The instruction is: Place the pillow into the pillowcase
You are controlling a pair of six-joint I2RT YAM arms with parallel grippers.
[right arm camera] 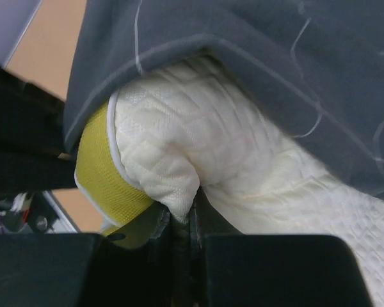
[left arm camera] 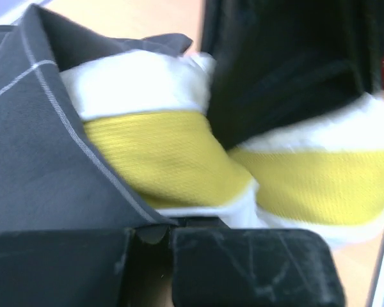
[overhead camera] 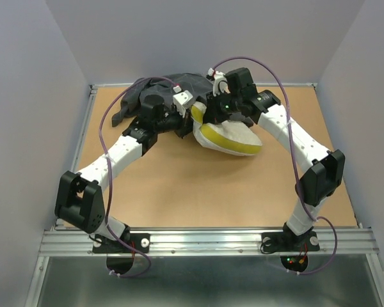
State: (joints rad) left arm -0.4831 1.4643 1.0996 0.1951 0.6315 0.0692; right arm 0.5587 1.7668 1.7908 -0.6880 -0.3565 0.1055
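Even light, blurry left wrist view

One pillow (overhead camera: 233, 139) is counted, and one pillowcase (overhead camera: 147, 93); one table (overhead camera: 198, 185) is seen. Two robot arms are counted, one left arm (overhead camera: 118, 153) and one right arm (overhead camera: 304, 144), and two purple cables (overhead camera: 102, 137) are seen

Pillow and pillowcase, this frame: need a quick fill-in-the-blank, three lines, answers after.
1. The pillow has a ____ band round its edge.
2. The right gripper pinches a fold of the pillow's ____ quilted face.
3. The left gripper is shut on the hem of the dark grey ____.

Missing words: yellow; white; pillowcase.
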